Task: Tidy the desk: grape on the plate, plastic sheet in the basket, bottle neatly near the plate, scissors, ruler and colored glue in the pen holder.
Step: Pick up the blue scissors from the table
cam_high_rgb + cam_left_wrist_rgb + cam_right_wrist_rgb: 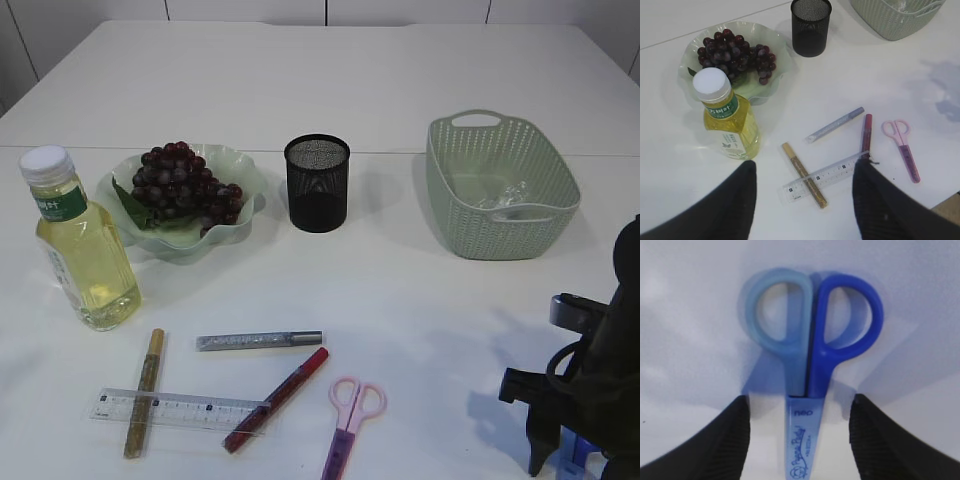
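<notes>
Right gripper (799, 440): jaws wide apart, straddling the blue scissors (812, 340) near the worktop's front right corner, fingers clear of them. Left gripper (802, 200): partly open, empty, above the ruler (827, 175).

One bottle (82, 245); one plate (232, 180) of grapes (183, 183); one pen holder (317, 183); one basket (500, 186); one ruler (175, 408); three glue pens (259, 340); two scissors (350, 421).
</notes>
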